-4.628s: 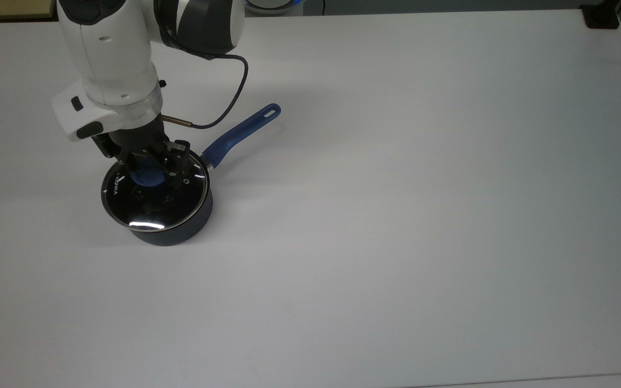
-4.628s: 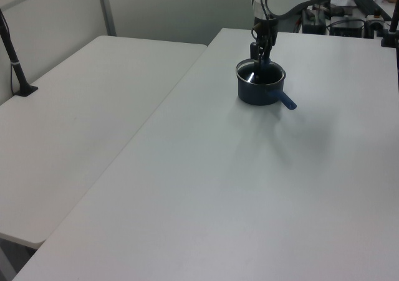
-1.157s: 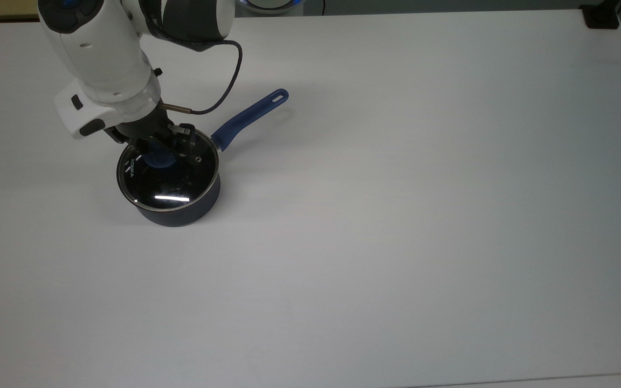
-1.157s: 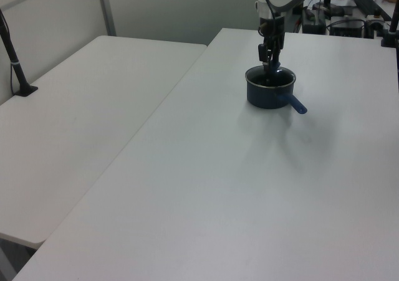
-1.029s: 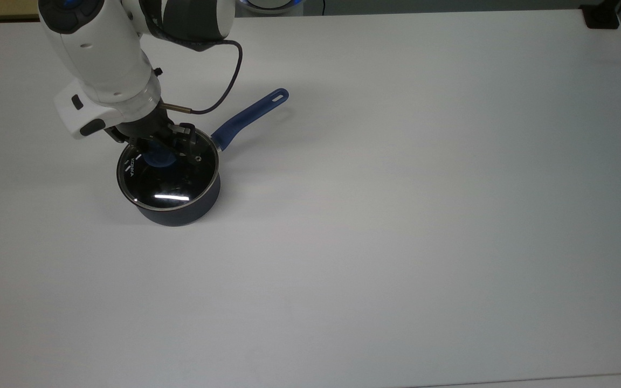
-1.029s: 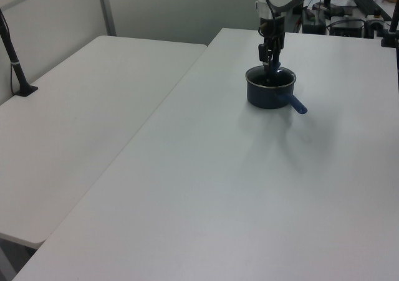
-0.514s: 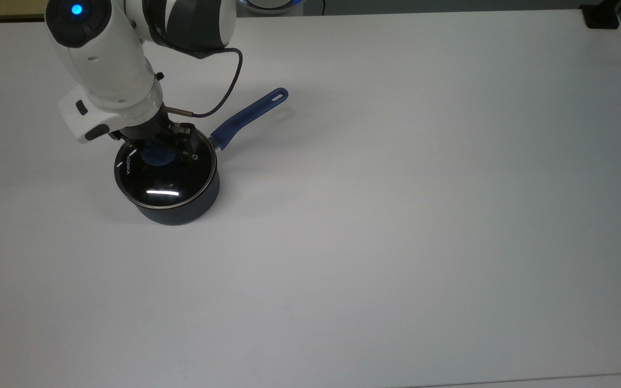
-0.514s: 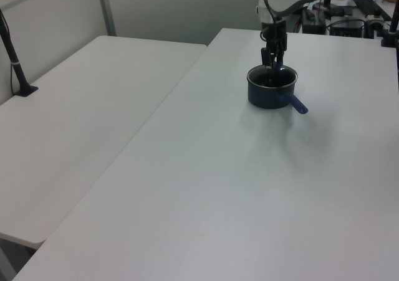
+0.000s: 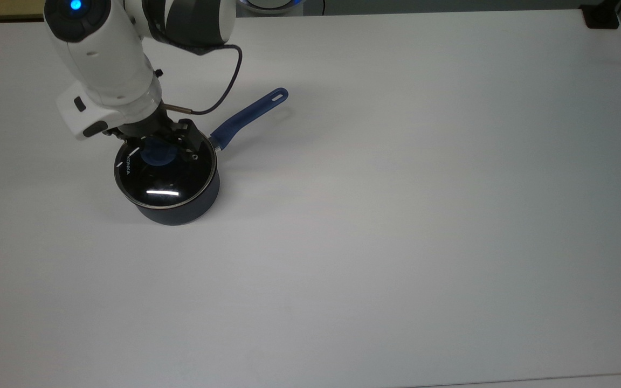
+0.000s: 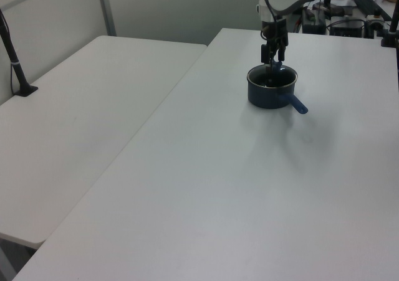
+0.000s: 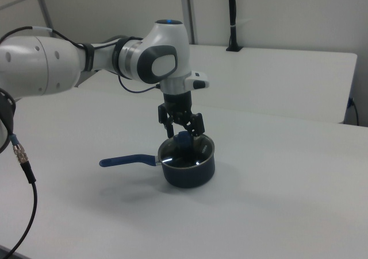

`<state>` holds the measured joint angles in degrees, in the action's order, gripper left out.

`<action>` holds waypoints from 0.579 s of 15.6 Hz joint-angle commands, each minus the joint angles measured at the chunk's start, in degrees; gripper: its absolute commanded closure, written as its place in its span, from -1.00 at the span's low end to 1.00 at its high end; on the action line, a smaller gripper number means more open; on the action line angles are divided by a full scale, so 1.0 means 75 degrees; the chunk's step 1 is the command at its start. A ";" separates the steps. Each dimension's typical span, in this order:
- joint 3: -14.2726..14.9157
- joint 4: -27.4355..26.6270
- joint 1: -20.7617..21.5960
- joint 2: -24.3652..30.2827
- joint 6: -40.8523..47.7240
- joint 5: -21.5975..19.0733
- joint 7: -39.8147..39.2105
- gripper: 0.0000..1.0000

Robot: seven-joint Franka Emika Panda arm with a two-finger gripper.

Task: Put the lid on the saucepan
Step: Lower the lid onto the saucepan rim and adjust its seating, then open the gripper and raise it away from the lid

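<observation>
The dark saucepan (image 9: 181, 211) stands at the top view's left on the white table, its blue handle (image 9: 248, 117) pointing up and to the right. The glass lid (image 9: 166, 180) lies flat on the pan's rim, with white lettering at its left edge and its blue knob (image 9: 154, 156) at its centre. My gripper (image 9: 157, 141) hangs just above the knob, open, one finger on each side and apart from it. From the right view the gripper (image 11: 181, 127) stands spread over the saucepan (image 11: 190, 170). The left view has the saucepan (image 10: 269, 93) far off under the gripper (image 10: 273, 52).
The white table (image 9: 397, 215) stretches wide to the top view's right and front of the pan. A second white table (image 10: 75, 125) adjoins it on the left view's left. A black post (image 10: 12, 57) stands on that table's far edge.
The gripper has let go of the blue knob and shifted slightly sideways. The lid, tilted earlier, now lies level on the pan. Pan and lid had shifted a little to the top view's right.
</observation>
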<state>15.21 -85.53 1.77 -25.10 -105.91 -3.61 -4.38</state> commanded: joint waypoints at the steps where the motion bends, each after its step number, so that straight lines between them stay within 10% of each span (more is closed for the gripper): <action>1: -0.0047 -0.0092 0.0126 0.0556 0.0760 0.0094 -0.0084 -1.00; 9: -0.0235 -0.0969 0.0841 0.2325 0.1570 0.0891 -0.0096 -1.00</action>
<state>13.59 -85.95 5.67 -14.85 -94.18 0.14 -4.42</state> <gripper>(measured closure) 0.000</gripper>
